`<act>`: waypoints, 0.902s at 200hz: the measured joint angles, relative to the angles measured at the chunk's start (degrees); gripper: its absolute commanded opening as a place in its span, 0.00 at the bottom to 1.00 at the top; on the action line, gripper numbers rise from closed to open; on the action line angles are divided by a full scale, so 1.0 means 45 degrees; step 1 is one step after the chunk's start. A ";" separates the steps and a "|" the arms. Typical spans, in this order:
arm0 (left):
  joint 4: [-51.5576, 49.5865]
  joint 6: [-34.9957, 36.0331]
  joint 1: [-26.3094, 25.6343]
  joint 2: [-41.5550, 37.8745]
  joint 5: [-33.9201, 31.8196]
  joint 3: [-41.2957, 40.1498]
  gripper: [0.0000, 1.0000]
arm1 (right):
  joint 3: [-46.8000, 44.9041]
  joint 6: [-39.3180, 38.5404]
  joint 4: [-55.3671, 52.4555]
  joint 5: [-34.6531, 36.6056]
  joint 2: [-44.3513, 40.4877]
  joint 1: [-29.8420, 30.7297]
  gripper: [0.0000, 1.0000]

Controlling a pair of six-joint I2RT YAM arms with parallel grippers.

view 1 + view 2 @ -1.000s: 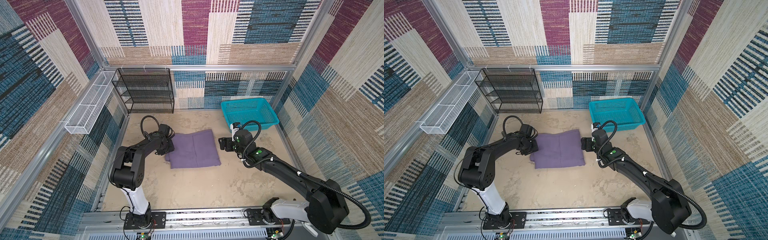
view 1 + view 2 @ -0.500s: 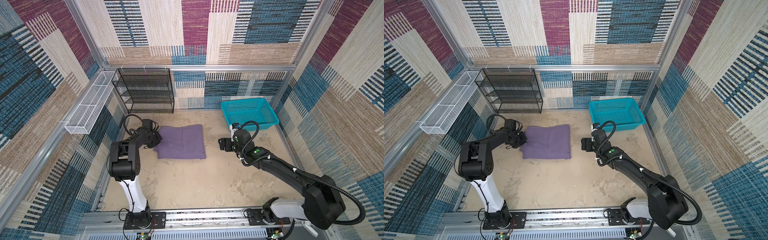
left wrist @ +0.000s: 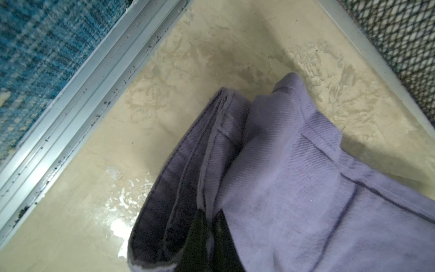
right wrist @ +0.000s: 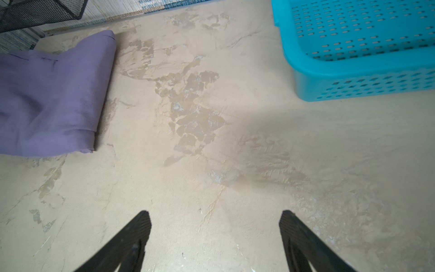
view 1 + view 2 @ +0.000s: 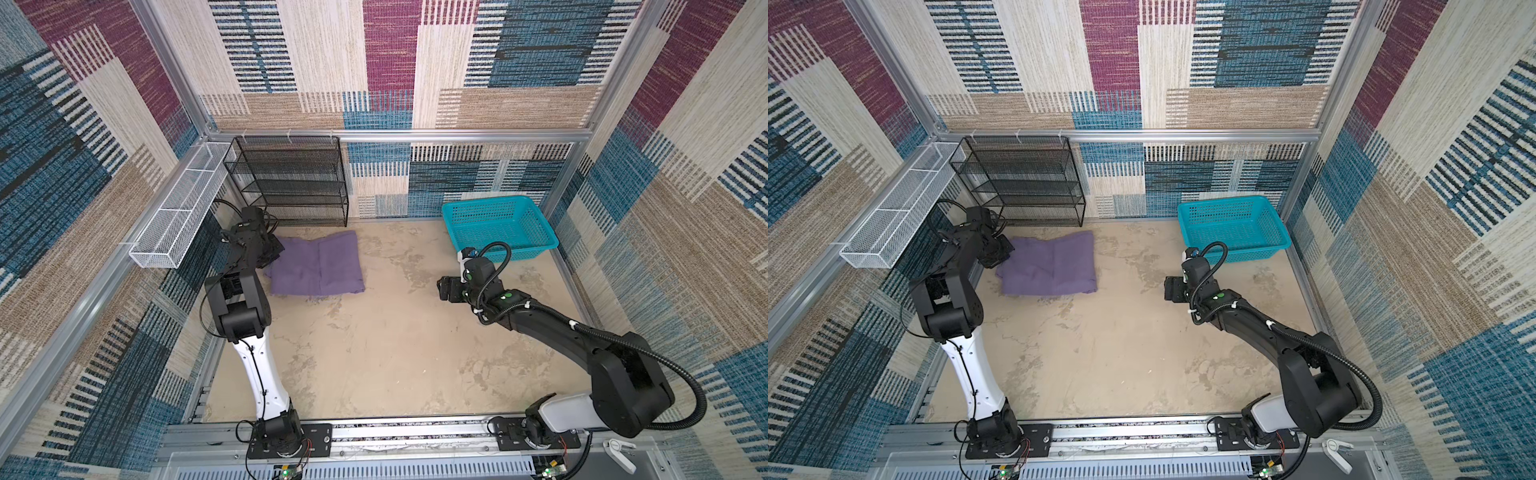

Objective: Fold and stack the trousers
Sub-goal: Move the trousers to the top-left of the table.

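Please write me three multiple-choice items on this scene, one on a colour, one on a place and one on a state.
1. What colour is the basket?
A) red
B) yellow
C) teal

2. Where do the trousers lie?
A) in the basket
B) on the table, in front of the black rack
C) over a white wire tray

3. How does the left end effector stand?
A) shut on the trousers' edge
B) wide open above bare table
C) shut on the basket's rim

Answers:
1. C: its perforated walls show teal in both top views.
2. B: the folded cloth rests on the table, just before the rack.
3. A: the left wrist view shows the fingers closed, with purple cloth pinched between them.
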 measured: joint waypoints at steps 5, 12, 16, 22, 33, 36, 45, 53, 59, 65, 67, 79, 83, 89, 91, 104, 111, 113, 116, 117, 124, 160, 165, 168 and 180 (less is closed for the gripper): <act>-0.0160 0.0078 0.0000 0.0223 -0.0024 0.0374 0.07 | 0.0000 0.0000 0.0024 0.0005 0.0063 -0.0034 0.88; -0.0432 0.0175 0.0000 0.0525 -0.0068 0.0879 0.12 | 0.0000 0.0000 0.0068 -0.0005 0.0146 -0.0107 0.88; -0.0549 0.0228 0.0000 0.0656 -0.0112 0.1098 0.18 | 0.0005 0.0000 0.0087 -0.0015 0.0189 -0.0126 0.88; -0.0777 0.0291 0.0000 0.0845 -0.0214 0.1423 0.25 | 0.0044 0.0000 0.0097 -0.0121 0.0287 -0.0185 0.88; -0.1093 0.0403 -0.0005 0.1054 -0.0350 0.1783 0.33 | 0.0126 0.0000 0.0126 -0.0209 0.0418 -0.0248 0.89; -0.1166 0.0418 -0.0005 0.1073 -0.0369 0.1836 0.35 | 0.0146 0.0000 0.0131 -0.0214 0.0432 -0.0257 0.89; -0.1350 0.0476 -0.0005 0.1069 -0.0427 0.1875 0.40 | 0.0175 0.0000 0.0189 -0.0228 0.0471 -0.0277 0.91; -0.1438 0.0505 -0.0005 0.1020 -0.0491 0.1865 0.51 | 0.0204 -0.0005 0.0214 -0.0233 0.0495 -0.0277 0.97; -0.1443 0.0525 -0.0005 0.0933 -0.0534 0.1753 0.89 | 0.0228 -0.0024 0.0219 -0.0243 0.0510 -0.0301 1.00; -0.1472 0.0549 -0.0029 0.0792 -0.0544 0.1559 1.00 | 0.0248 -0.0039 0.0214 -0.0253 0.0510 -0.0330 1.00; -0.1481 0.0554 -0.0039 0.0758 -0.0554 0.1506 1.00 | 0.0257 -0.0039 0.0214 -0.0267 0.0510 -0.0335 1.00; -0.1569 0.0549 -0.0102 0.0345 -0.0607 0.0981 1.00 | 0.0316 -0.0136 0.0214 -0.0369 0.0505 -0.0389 0.99; -0.1608 0.0549 -0.0151 0.0189 -0.0617 0.0797 1.00 | 0.0335 -0.0131 0.0209 -0.0423 0.0491 -0.0418 1.00; -0.1651 0.0539 -0.0248 -0.0083 -0.0656 0.0481 1.00 | 0.0335 -0.0136 0.0204 -0.0423 0.0432 -0.0461 1.00; -0.1647 0.0539 -0.0291 -0.0199 -0.0661 0.0345 1.00 | 0.0335 -0.0136 0.0194 -0.0423 0.0413 -0.0476 1.00; -0.1637 0.0491 -0.0651 -0.0991 -0.0709 -0.0500 1.00 | 0.0330 -0.0136 0.0117 -0.0427 0.0165 -0.0529 1.00; -0.1583 0.0457 -0.0879 -0.1486 -0.0733 -0.1001 1.00 | 0.0325 -0.0136 0.0121 -0.0427 -0.0010 -0.0573 1.00; -0.1574 0.0442 -0.0928 -0.1583 -0.0753 -0.1107 1.00 | 0.0316 -0.0136 0.0126 -0.0427 -0.0063 -0.0573 1.00; -0.1579 0.0408 -0.1010 -0.1778 -0.0767 -0.1302 1.00 | 0.0306 -0.0141 0.0136 -0.0427 -0.0141 -0.0578 1.00; -0.1554 0.0389 -0.1064 -0.1889 -0.0777 -0.1423 1.00 | 0.0301 -0.0141 0.0141 -0.0427 -0.0160 -0.0578 1.00; -0.1486 0.0287 -0.1287 -0.2399 -0.0850 -0.1962 1.00 | 0.0257 -0.0146 0.0165 -0.0437 -0.0340 -0.0583 1.00; -0.0325 -0.0369 -0.2531 -0.5197 -0.0806 -0.5353 1.00 | 0.0403 -0.0335 -0.0024 -0.0597 -0.0661 -0.0583 1.00; -0.0155 -0.0491 -0.2754 -0.5620 -0.0787 -0.5853 1.00 | 0.0418 -0.0355 -0.0039 -0.0656 -0.0743 -0.0583 1.00; -0.0068 -0.0510 -0.2866 -0.5848 -0.0826 -0.6130 1.00 | 0.0418 -0.0379 -0.0044 -0.0661 -0.0797 -0.0583 1.00; 0.0413 -0.0738 -0.3410 -0.6926 -0.0908 -0.7276 1.00 | 0.0403 -0.0379 -0.0083 -0.0651 -0.1127 -0.0588 1.00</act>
